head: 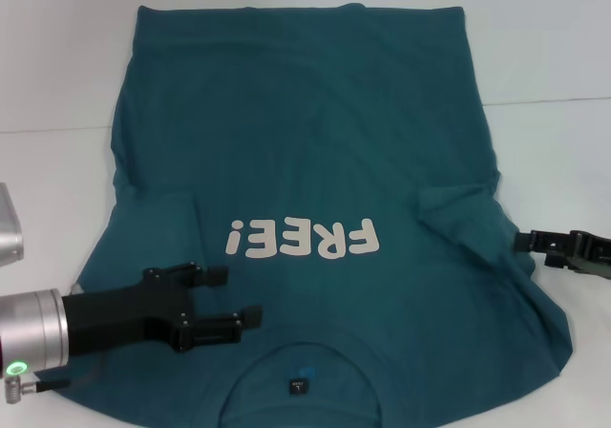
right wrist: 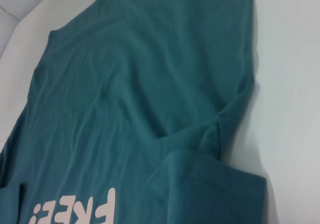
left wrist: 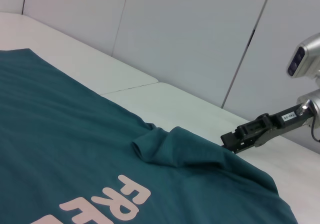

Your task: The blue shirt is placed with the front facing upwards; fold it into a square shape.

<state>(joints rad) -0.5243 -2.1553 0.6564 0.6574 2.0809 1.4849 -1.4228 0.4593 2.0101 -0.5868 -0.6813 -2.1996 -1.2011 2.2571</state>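
A smooth white table surface (head: 544, 46) fills the head view's edges, showing at the upper left, across the top strip and down the whole right side. A thin dark seam (head: 549, 101) crosses it at the right, about a third of the way down the frame, and a fainter one runs in from the left edge at much the same height. In the left wrist view the same white surface runs from the upper left to the lower right, and behind it stands a pale grey panelled wall (left wrist: 190, 29) split by narrow vertical joints.
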